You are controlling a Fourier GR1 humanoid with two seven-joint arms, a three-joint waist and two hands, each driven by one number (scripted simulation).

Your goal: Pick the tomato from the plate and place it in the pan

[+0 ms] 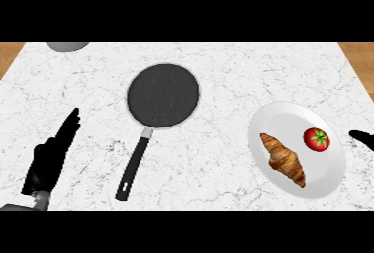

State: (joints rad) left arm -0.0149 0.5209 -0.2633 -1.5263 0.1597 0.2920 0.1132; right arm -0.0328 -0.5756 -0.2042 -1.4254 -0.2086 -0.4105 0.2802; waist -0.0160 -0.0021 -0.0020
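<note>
A red tomato with a green stem lies on the right part of a white plate, beside a croissant. The dark round pan sits left of centre, its black handle pointing toward me. My left hand rests at the lower left with fingers straight, well left of the pan handle. Only the tip of my right hand shows at the right edge, just right of the plate and apart from the tomato.
A grey round object is cut off by the top edge at the far left. The white marble counter ends in wooden strips at the upper left and upper right corners.
</note>
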